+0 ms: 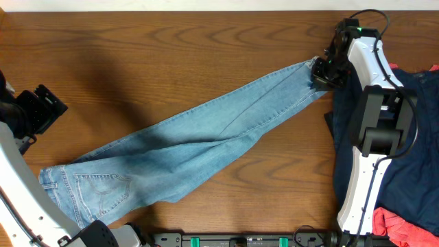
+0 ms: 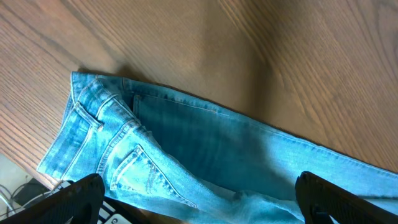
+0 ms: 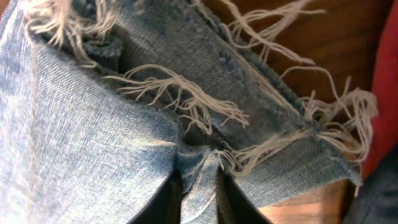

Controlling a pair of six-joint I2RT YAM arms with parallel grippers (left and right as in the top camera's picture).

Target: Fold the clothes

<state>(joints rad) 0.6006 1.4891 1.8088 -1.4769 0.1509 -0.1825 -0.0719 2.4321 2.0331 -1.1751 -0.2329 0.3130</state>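
Observation:
The light-blue jeans [image 1: 206, 137] lie stretched in a diagonal across the wooden table, with the waist and back pockets at the front left and the frayed hems at the back right. My right gripper [image 1: 322, 74] is at the hem end. In the right wrist view its fingers [image 3: 199, 193] are shut on a fold of the frayed denim hem [image 3: 81, 143]. My left gripper [image 1: 41, 110] is at the left side, clear of the jeans, with its fingers [image 2: 199, 199] wide apart and empty. The left wrist view shows the waistband and pocket [image 2: 186, 137].
A dark navy garment [image 1: 411, 171] lies at the right under the right arm, with a coral-red one [image 1: 401, 226] at its front corner. Red cloth [image 3: 388, 93] also shows beside the hems. The jeans' waist lies close to the table's front edge [image 2: 18, 180].

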